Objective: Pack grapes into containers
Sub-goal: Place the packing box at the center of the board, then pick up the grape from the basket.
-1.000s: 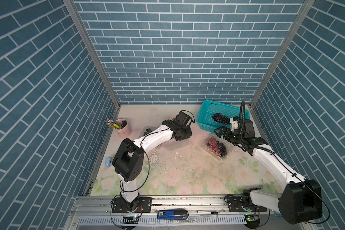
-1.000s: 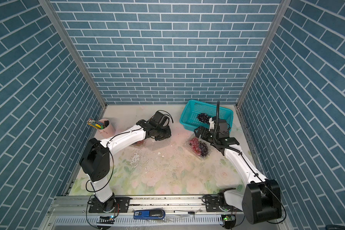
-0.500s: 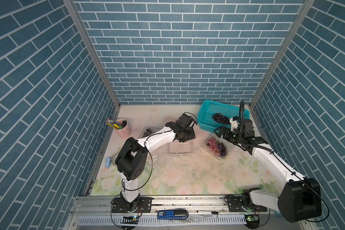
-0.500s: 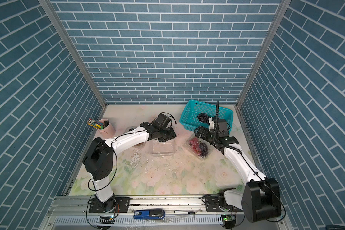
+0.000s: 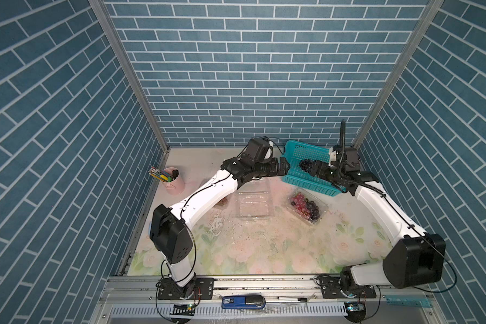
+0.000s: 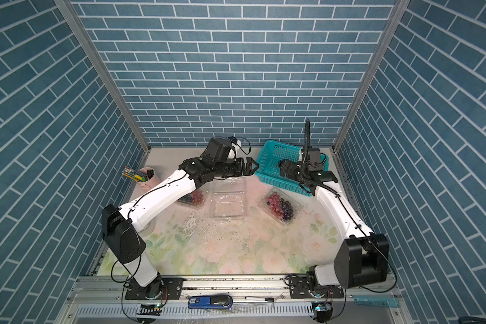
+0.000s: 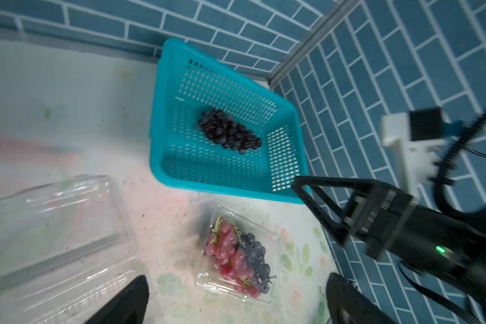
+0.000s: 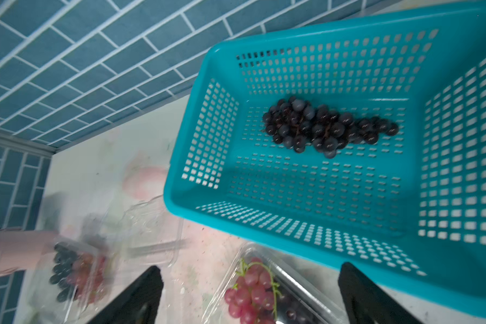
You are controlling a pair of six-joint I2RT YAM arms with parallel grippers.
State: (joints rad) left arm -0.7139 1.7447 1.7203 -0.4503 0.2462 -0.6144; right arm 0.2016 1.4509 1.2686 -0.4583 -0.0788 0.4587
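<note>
blue brick-patterned walls closed in a tabletop covered by a pale floral mat (image 5: 264,252). at the far right corner of that mat sat a teal perforated plastic basket (image 5: 306,183), the landmark for all that follows.

one bunch of dark purple-black grapes (image 7: 229,134) lay on the basket's floor, near its middle. just beside the basket's near long side stood a clear plastic clamshell container (image 5: 323,209) holding a bunch of red-pink grapes (image 7: 225,246) and a darker bunch pressed against it; whether its lid was down could not be told. left of that one, off the basket's near left corner, an empty clear clamshell container (image 5: 253,206) lay open, with its lid flap reaching toward the back wall. farther left of the basket, a third clear clamshell container (image 6: 190,202) showed mixed dark and red berries and was partly hidden under the left arm. a pink pen cup (image 5: 174,182) stood farthest from the basket, by the left wall.

the left gripper (image 6: 253,166) hung just outside the basket's left end, raised off the table over the far edge of the empty container. its fingers were spread wide and held nothing. the right gripper (image 5: 310,168) hung above the basket's inside, close to the dark bunch, with its fingers equally wide apart and nothing between them.
</note>
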